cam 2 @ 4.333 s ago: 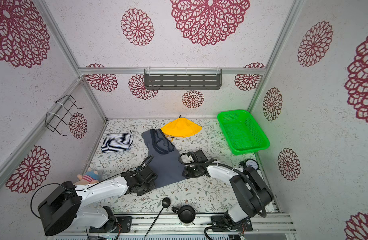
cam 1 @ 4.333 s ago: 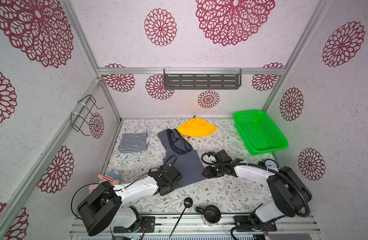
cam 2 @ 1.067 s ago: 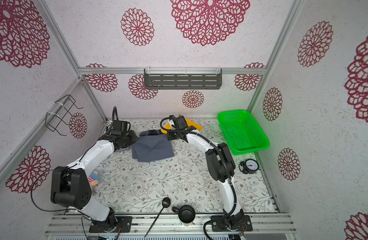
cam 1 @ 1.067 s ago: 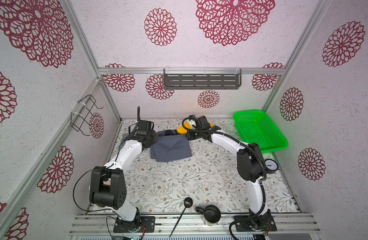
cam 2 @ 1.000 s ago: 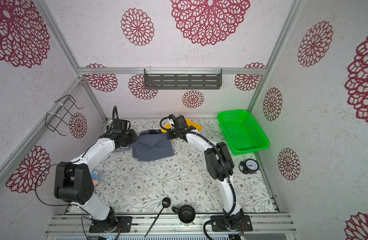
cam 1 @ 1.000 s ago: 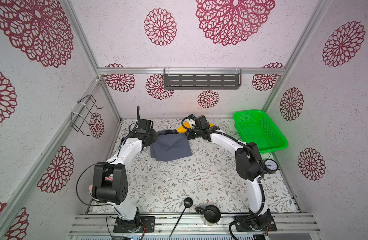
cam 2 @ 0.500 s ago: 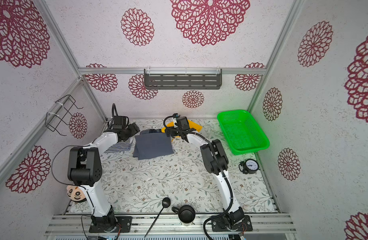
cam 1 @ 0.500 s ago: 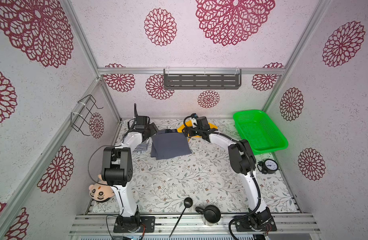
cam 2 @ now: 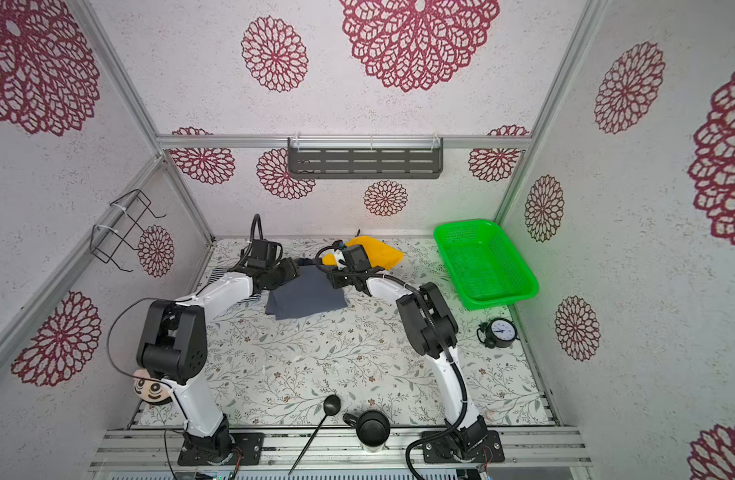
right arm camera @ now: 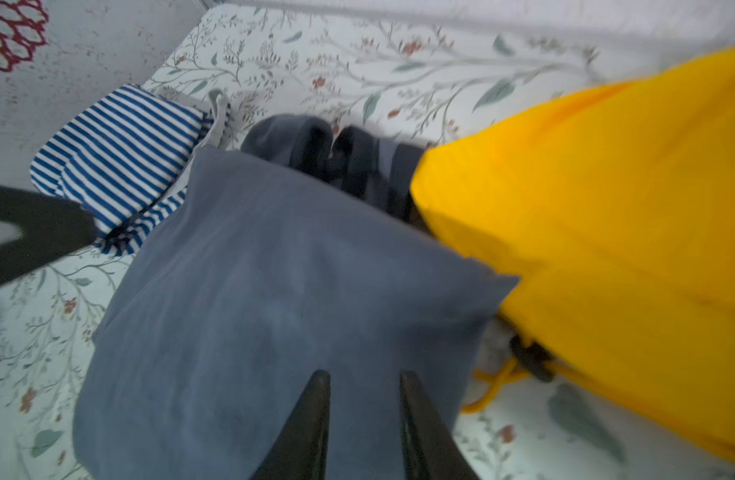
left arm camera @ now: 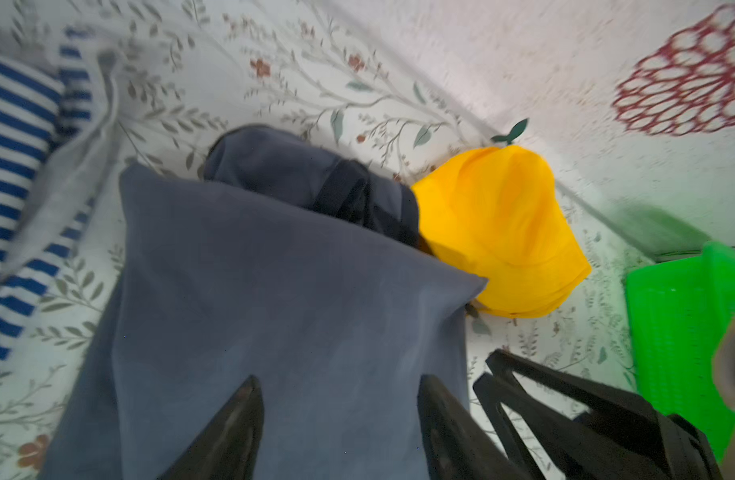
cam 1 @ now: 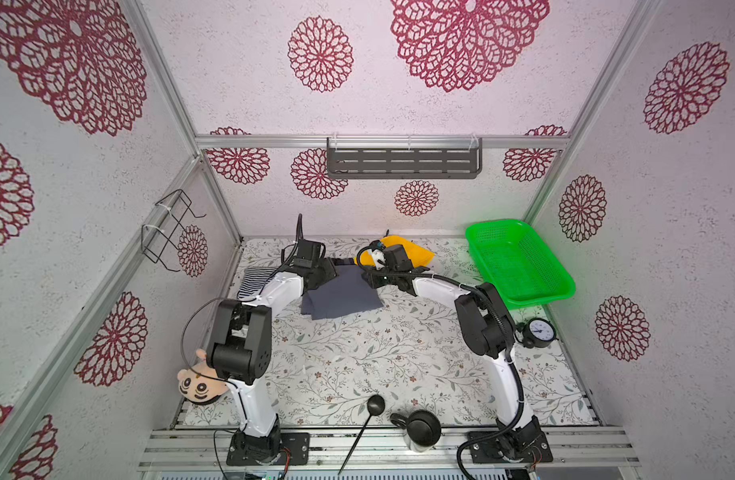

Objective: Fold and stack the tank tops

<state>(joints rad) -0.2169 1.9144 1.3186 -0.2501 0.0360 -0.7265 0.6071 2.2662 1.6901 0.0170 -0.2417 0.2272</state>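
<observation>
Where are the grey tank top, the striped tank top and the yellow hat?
grey tank top point(cam 1: 342, 296): in a top view, middle of its folded upper layer.
striped tank top point(right arm camera: 120, 153): right wrist view, middle of the stripes.
yellow hat point(left arm camera: 498, 224): left wrist view, on its crown.

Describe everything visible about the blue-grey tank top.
The blue-grey tank top is soft, matte slate cloth, folded over into a rough rectangle, plain face up; no print shows. Darker straps and neck trim bunch out from its far edge. It lies flat toward the back of the floral table cover, one corner against the yellow hat, one side near the striped tank top. The left gripper and right gripper hover over it, both open; whether they touch it cannot be told.
</observation>
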